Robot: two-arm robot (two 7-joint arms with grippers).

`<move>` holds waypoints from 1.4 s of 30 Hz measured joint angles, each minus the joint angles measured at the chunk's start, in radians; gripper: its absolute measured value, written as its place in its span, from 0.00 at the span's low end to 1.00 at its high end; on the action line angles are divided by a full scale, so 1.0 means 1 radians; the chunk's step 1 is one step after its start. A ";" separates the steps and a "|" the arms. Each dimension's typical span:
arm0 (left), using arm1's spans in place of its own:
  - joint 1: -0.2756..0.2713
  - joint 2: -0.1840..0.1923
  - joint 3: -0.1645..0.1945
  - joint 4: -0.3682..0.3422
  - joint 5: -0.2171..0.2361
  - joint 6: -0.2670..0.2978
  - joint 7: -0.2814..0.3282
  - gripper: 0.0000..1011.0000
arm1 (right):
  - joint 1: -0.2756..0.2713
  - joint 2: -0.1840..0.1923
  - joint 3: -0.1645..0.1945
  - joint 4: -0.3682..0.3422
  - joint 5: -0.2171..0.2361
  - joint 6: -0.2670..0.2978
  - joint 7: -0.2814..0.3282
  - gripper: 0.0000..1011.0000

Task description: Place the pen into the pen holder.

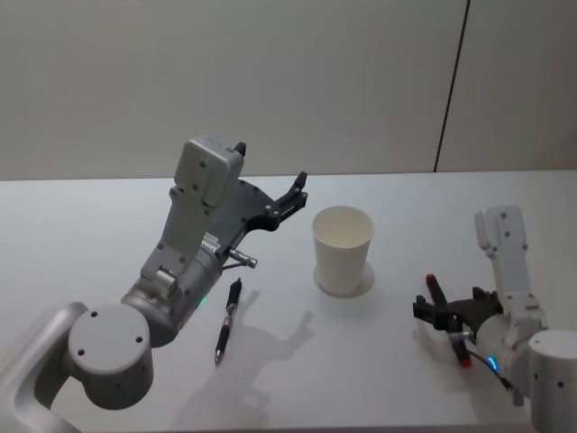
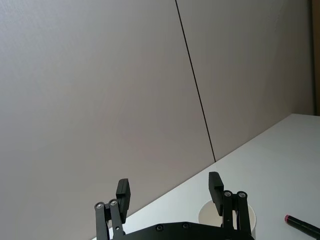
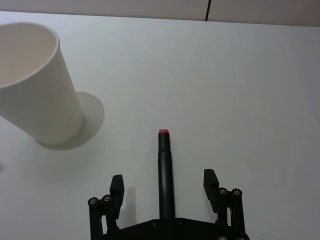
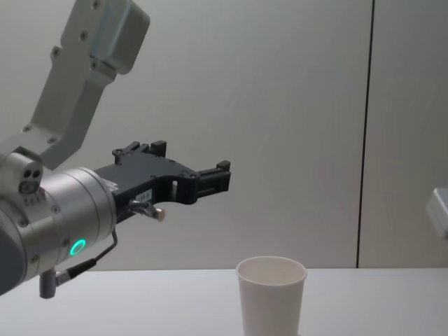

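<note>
The pen holder, a white paper cup [image 1: 343, 250] [image 3: 35, 90] [image 4: 271, 297], stands upright mid-table. A black pen with a red end [image 3: 165, 165] [image 1: 432, 281] lies flat on the table to the cup's right. My right gripper [image 3: 163, 184] [image 1: 440, 308] sits low over it, open, a finger on each side of the pen and not touching it. A second, black and silver pen [image 1: 227, 320] lies left of the cup near my left arm's base. My left gripper [image 1: 296, 194] [image 2: 170, 191] [image 4: 218, 178] is raised above and left of the cup, open and empty.
The white table [image 1: 406, 198] meets a plain wall with a dark vertical seam [image 1: 451, 86] behind. Bare tabletop lies between the cup and the right gripper.
</note>
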State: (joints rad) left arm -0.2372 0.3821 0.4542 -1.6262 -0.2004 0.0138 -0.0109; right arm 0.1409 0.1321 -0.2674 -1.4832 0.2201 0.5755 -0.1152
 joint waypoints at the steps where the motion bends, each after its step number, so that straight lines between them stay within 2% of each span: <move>1: 0.000 0.000 0.000 0.000 0.000 0.000 0.000 0.99 | 0.002 -0.002 0.001 0.006 0.000 0.001 0.000 0.99; 16: 0.000 0.000 0.000 0.000 0.000 0.000 0.000 0.99 | 0.025 -0.018 0.004 0.068 -0.005 0.004 0.019 0.99; 21: 0.000 0.000 0.000 0.000 0.000 0.000 0.000 0.99 | 0.031 -0.022 0.005 0.086 -0.009 0.003 0.030 0.91; 25: 0.000 0.000 0.000 0.000 0.000 0.000 0.000 0.99 | 0.032 -0.023 0.005 0.093 -0.011 0.001 0.037 0.78; 26: 0.000 0.000 0.000 0.000 0.000 0.000 0.000 0.99 | 0.033 -0.024 0.005 0.097 -0.012 0.000 0.040 0.78; 28: 0.000 0.000 0.000 0.000 0.000 0.000 0.000 0.99 | 0.034 -0.025 0.005 0.100 -0.014 -0.003 0.045 0.69; 31: 0.000 0.000 0.000 0.000 0.000 0.000 0.000 0.99 | 0.034 -0.025 0.005 0.103 -0.015 -0.006 0.049 0.63; 32: 0.000 0.000 0.000 0.000 0.000 0.000 0.000 0.99 | 0.034 -0.025 0.006 0.104 -0.016 -0.008 0.053 0.57; 34: 0.000 0.000 0.000 0.000 0.000 0.000 0.000 0.99 | 0.034 -0.025 0.006 0.105 -0.017 -0.010 0.056 0.53; 35: 0.000 0.000 0.000 0.000 0.000 0.000 0.000 0.99 | 0.034 -0.025 0.006 0.106 -0.018 -0.012 0.059 0.47; 37: 0.000 0.000 0.000 0.000 0.000 0.000 0.000 0.99 | 0.034 -0.025 0.006 0.106 -0.019 -0.014 0.062 0.43; 40: 0.000 0.000 0.000 0.000 0.000 0.000 0.000 0.99 | 0.032 -0.025 0.007 0.107 -0.022 -0.018 0.068 0.30; 42: 0.000 0.000 0.000 0.000 0.000 0.000 0.000 0.99 | 0.031 -0.025 0.008 0.107 -0.023 -0.020 0.069 0.27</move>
State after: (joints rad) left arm -0.2372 0.3821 0.4542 -1.6262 -0.2004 0.0138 -0.0109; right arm 0.1723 0.1067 -0.2597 -1.3765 0.1975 0.5559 -0.0458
